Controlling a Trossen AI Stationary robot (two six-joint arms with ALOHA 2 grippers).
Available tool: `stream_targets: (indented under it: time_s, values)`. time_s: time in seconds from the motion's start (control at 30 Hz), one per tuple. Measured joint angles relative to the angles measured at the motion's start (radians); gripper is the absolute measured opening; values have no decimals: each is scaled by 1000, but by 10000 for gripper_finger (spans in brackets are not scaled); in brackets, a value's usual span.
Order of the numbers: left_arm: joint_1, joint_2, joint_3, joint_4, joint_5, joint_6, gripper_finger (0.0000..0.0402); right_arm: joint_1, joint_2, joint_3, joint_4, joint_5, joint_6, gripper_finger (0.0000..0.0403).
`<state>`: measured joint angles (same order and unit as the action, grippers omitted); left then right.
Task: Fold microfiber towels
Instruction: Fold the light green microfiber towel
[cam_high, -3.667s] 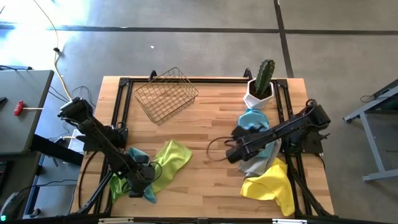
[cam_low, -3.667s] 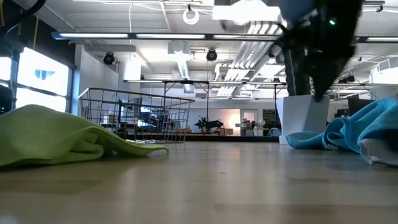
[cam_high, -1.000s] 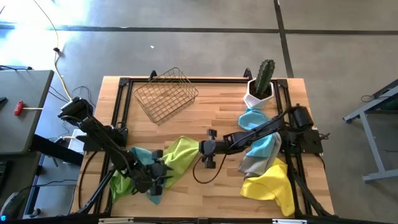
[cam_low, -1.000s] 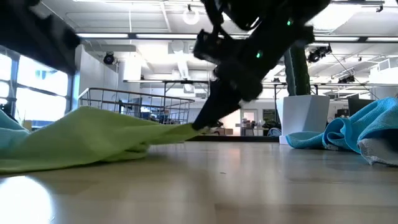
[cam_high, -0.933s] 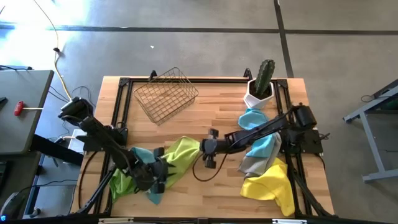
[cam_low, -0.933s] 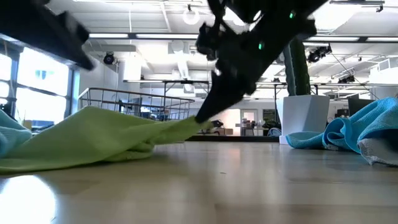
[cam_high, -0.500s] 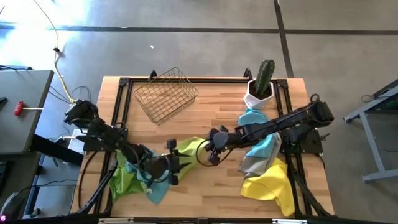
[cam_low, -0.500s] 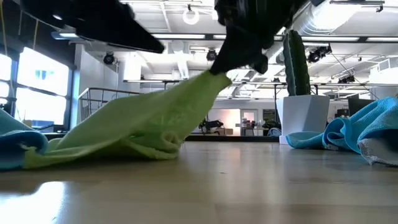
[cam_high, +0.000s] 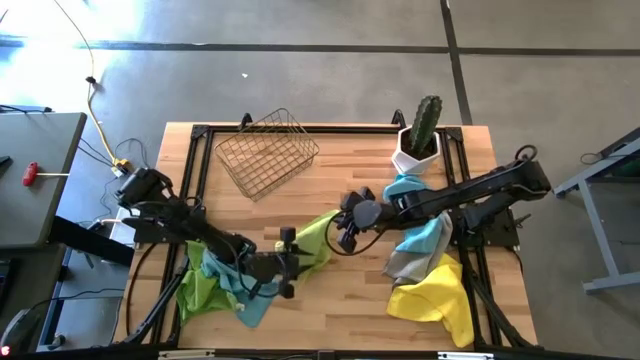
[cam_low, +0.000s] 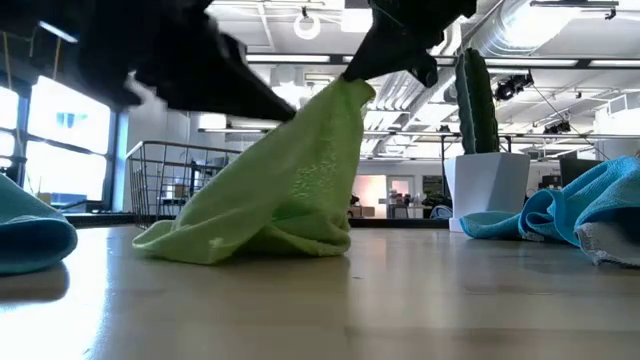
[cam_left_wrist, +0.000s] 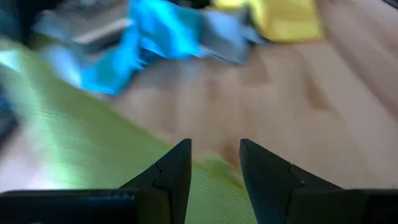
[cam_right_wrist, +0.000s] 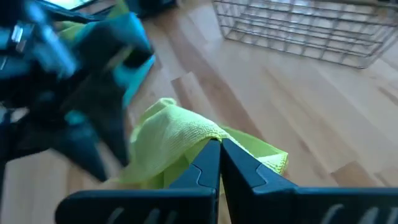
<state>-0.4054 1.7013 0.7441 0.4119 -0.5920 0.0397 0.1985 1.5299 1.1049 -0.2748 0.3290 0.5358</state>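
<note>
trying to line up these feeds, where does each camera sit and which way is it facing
High: above the table, looking straight down; both arms show, left gripper, right gripper.
Low: at tabletop height, looking level across; arms enter from above.
Left wrist: on the left arm, past its parted fingers.
Right wrist: on the right arm, past its shut fingers toward the wire basket.
All four share the lime green towel.

A wooden table (cam_high: 330, 170) carries a wire basket (cam_high: 265, 152) at eleven o'clock, a potted cactus (cam_high: 420, 135) at one, towels (cam_high: 425, 265) at four, more towels (cam_high: 215, 285) at eight.
</note>
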Motion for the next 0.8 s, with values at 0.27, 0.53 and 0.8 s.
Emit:
stream_targets:
  time_s: [0.27,0.53,0.8]
  values:
    - [-26,114,0,5,90,-89,127,-38,2,0,-72,5,-2,0]
    - [-42,154,0,4,78,-168,125,-48,2,0,-86,13,-13,0]
    - [-61,153,0,6,22,-231,55,-48,2,0,-92,16,-16,0]
